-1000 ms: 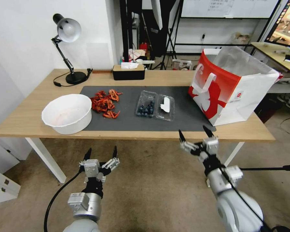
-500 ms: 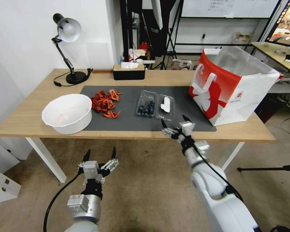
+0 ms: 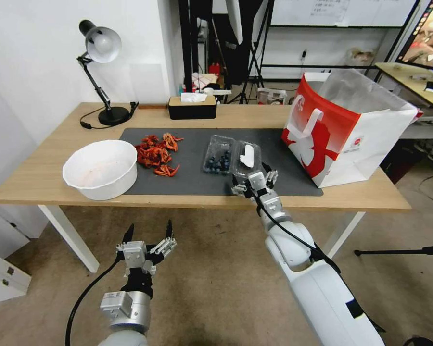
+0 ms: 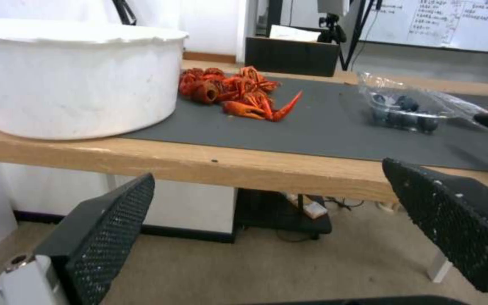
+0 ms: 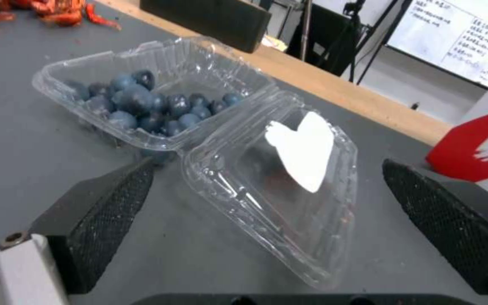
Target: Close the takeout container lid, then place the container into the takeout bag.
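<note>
Two halves of the takeout container (image 3: 231, 157) lie splayed flat on the dark mat (image 3: 187, 182), mid-table: berry tray toward the robot's left, the lid (image 5: 281, 178) with its white sticker toward the right. Long axis of the opened clamshell runs across the table, left to right; the hinge line runs front to back. Both halves face up.

Right gripper (image 3: 253, 179) sits low at the near edge of the lid, fingers spread wide, nothing held; in the right wrist view the lid lies between the two pads (image 5: 108, 203).

Left gripper (image 3: 148, 236) hangs in front of the table's front edge, well apart, claw wide open and empty.

The takeout bag (image 3: 344, 129) stands upright to the right, mouth open.

Risks, as judged: thin clear plastic flexes, so a pinch could crumple the lid instead of folding it. A push at the edge may slide the whole box across the mat or tip berries out.
</note>
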